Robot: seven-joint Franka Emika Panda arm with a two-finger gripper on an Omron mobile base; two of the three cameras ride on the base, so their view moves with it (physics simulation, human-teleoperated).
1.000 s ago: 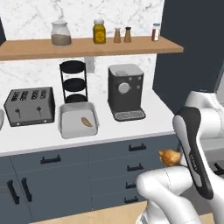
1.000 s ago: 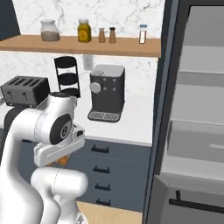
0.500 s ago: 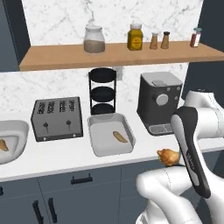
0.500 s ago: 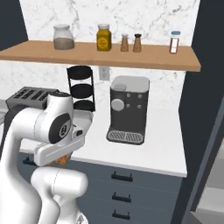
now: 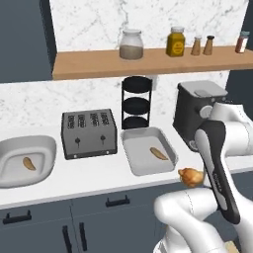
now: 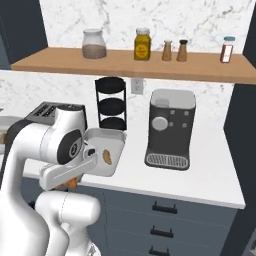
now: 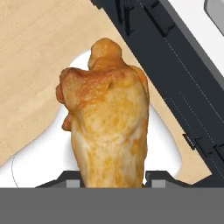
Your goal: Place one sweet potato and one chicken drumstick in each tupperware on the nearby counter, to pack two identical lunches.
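Note:
My gripper (image 7: 111, 181) is shut on a golden-brown chicken drumstick (image 7: 109, 127), held in front of the counter (image 5: 99, 173) edge below the countertop level. The drumstick (image 5: 191, 176) pokes out beside my forearm, just off the right front corner of the middle tupperware (image 5: 143, 157). That tupperware holds one sweet potato (image 5: 159, 153). A second tupperware (image 5: 15, 153) at the far left holds another sweet potato (image 5: 29, 163). From the right base view the middle tupperware (image 6: 95, 150) and its sweet potato (image 6: 106, 157) sit just beyond my wrist.
A grey toaster (image 5: 89, 132) stands between the two containers. Behind the middle one is a black three-tier rack (image 5: 137, 101), and a coffee machine (image 5: 197, 111) stands to its right. A wooden shelf (image 5: 99, 69) with jars hangs above. Dark drawers (image 6: 165, 220) run below the counter.
The whole scene has slid to the right in both base views, so the base has driven left along the counter. The left tupperware has come into view. The drumstick stays gripped.

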